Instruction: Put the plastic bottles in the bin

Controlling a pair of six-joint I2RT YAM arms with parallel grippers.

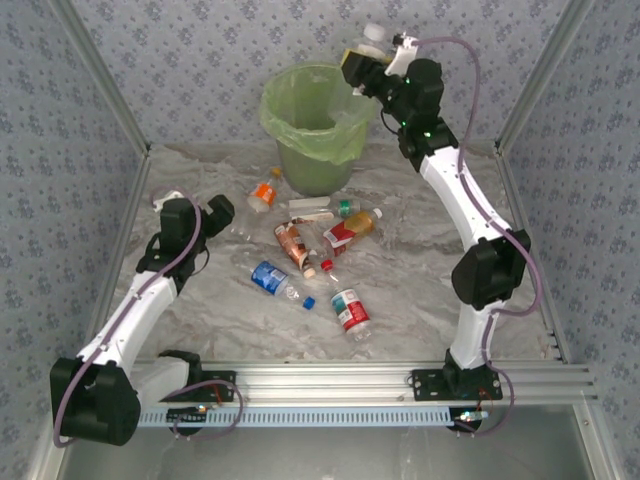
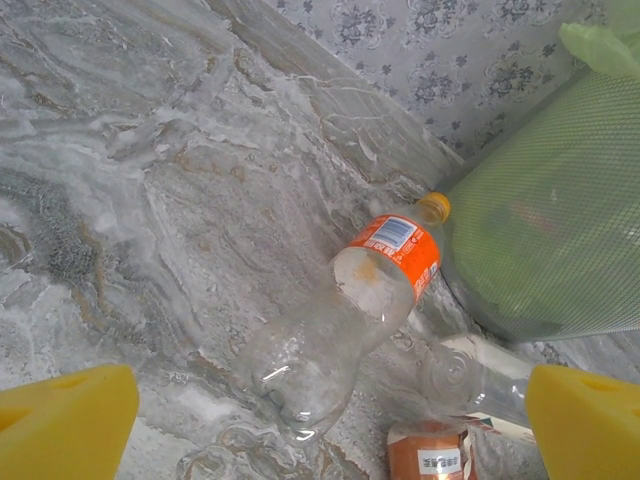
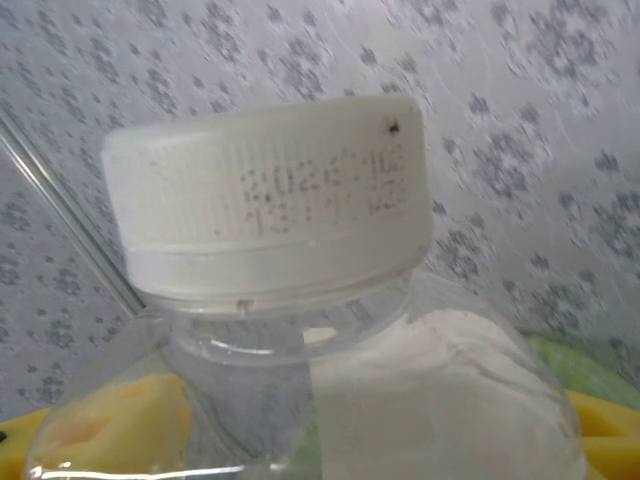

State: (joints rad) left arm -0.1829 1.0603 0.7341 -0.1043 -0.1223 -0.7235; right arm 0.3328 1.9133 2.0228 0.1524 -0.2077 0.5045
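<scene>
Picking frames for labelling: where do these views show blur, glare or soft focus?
Top external: evenly lit and sharp, with faint shadows on the grey marbled table. Left wrist: crisp, with small glints on the clear plastic bottle with an orange label. Right wrist: the white-capped clear plastic bottle sits very close, its printed code smeared, wallpaper behind blurred.

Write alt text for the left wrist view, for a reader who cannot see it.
A clear plastic bottle with an orange label lies on the grey marbled table, its yellow cap toward the pale green bin. The left gripper hovers above, yellow jaws wide open.
</scene>
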